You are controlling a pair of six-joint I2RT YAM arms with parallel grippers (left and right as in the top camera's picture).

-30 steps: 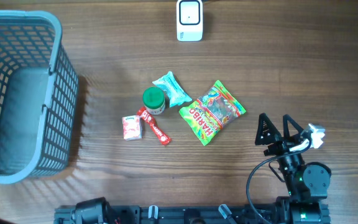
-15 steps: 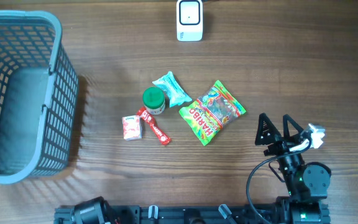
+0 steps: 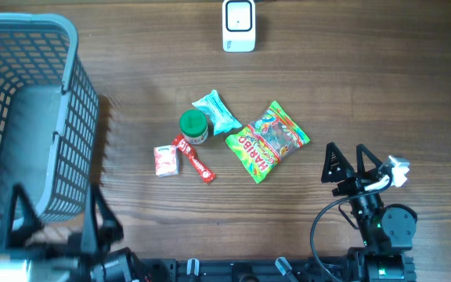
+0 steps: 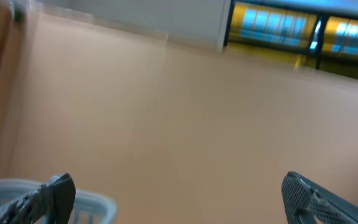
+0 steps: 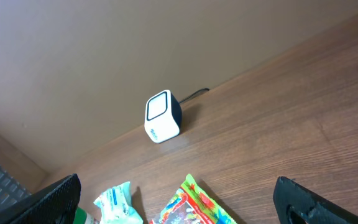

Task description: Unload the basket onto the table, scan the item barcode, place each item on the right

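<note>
Several small items lie mid-table: a green Haribo bag [image 3: 267,141], a teal packet [image 3: 216,112], a green-lidded jar [image 3: 193,126], a red stick pack [image 3: 193,158] and a small pink box [image 3: 165,160]. The white barcode scanner [image 3: 239,25] stands at the far edge. My right gripper [image 3: 349,162] is open and empty, to the right of the Haribo bag and apart from it. In the right wrist view, the scanner [image 5: 162,117], Haribo bag [image 5: 194,208] and teal packet [image 5: 118,202] lie ahead. My left gripper [image 3: 57,219] is open and empty at the front left, blurred.
A large grey mesh basket [image 3: 81,117] fills the left side of the table; its rim [image 4: 95,202] shows by the left gripper's finger in the left wrist view. The scanner's cable runs off the far edge. Arm bases sit along the front edge.
My left gripper has come into the overhead view at the front left, by the basket's near corner. The right arm and the items have not moved.
</note>
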